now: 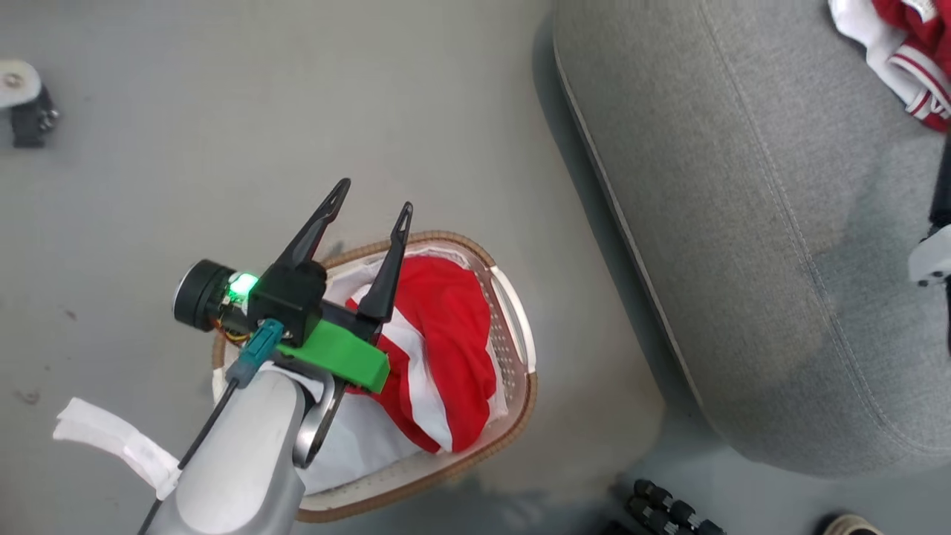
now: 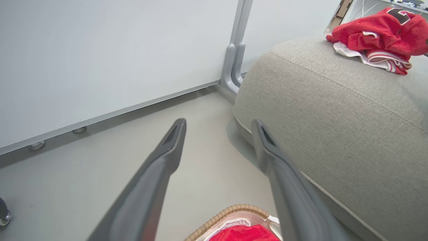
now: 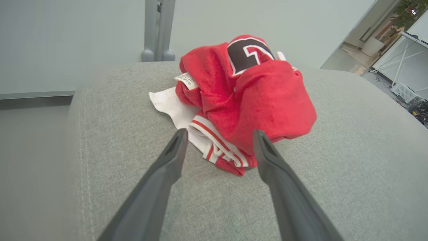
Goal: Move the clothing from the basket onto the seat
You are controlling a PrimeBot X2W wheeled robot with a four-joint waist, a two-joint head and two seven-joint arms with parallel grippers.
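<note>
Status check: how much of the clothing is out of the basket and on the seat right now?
Done: one crumpled red and white garment lies on the seat, with the open right tool pointed at it. In hand: nothing; the left tool is open above the basket, gripping nothing. Left: a red garment with white panels lies in the basket and needs picking up and carrying over.

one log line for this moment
left tool: open, over basket | red garment: in basket | right tool: open, empty | second garment: on seat
</note>
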